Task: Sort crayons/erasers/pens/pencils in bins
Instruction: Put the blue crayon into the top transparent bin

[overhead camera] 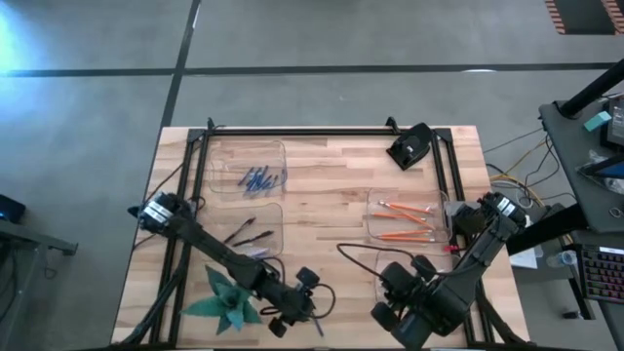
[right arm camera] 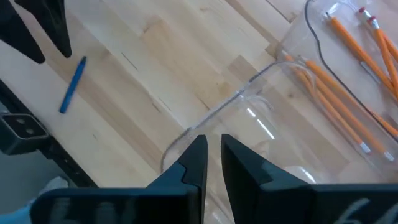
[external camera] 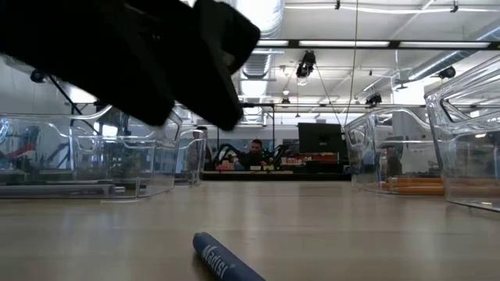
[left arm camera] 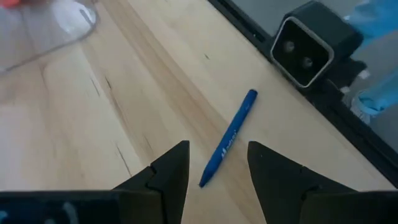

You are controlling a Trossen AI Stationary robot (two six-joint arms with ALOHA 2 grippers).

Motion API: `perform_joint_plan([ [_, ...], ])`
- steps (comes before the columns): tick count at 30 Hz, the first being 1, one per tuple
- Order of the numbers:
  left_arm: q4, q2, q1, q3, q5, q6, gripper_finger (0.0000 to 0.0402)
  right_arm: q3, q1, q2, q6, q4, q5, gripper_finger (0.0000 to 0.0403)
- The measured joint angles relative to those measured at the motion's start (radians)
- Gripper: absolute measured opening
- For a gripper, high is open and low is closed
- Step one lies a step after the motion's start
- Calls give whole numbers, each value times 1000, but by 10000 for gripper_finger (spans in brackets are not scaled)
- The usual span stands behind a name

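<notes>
Left hand [left arm camera: 217, 165] hangs over the blue crayon [left arm camera: 228, 138], fingers spread, and the crayon's near end sits right in the gap between them. The crayon lies loose on the bare bench [overhead camera: 322, 210], close to its front edge, with the small grey camera box [left arm camera: 314, 42] just beyond its far end.

To do this well, I'd say the hand wants to shift a little along the crayon toward its middle. A pinch at the tip would likely let it swing or flick away. The crayon runs slantwise through the gap, so a slight wrist turn would put the fingers square across it. Then straight down until the tips nearly touch the wood, and close gently, because it's round and will roll.

From the crayon, the bin [overhead camera: 249, 166] with the other blue sticks [overhead camera: 259, 180] is well off toward the back of the bench. A second bin [overhead camera: 255, 229], nearer the crayon, holds dark sticks. The lift must clear that rim on the way.

Right hand [right arm camera: 212, 163] waits over the near corner of an apparently empty bin [right arm camera: 249, 106], fingers nearly together, holding nothing. The pencils [overhead camera: 405, 221] lie in the next bin [overhead camera: 375, 219], beyond it
</notes>
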Motion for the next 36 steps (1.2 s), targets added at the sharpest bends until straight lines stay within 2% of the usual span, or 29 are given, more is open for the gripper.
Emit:
perform_joint_plan([
  [3, -22, 26, 2, 36, 0, 0, 150, 0, 0, -1, 0, -11, -14, 38],
  [7, -132, 20, 8, 80, 0, 7, 150, 0, 0, -1, 1, -19, -29, 38],
  [13, -279, -14, 23, 141, -1, 88, 150, 0, 0, -1, 2, -26, -31, 38],
  [19, -255, -12, 28, 174, 5, 136, 150, -1, 0, -1, 1, -30, -31, 38],
  [23, -241, 5, 34, 176, 53, 136, 150, -1, 0, -1, 1, -30, -30, 38],
  [28, -219, 50, 46, 179, 111, 139, 150, -2, 0, -1, 1, -30, -30, 38],
  [36, -203, 133, 54, 185, 132, 181, 150, -2, 0, -1, 10, -31, -30, 38],
])
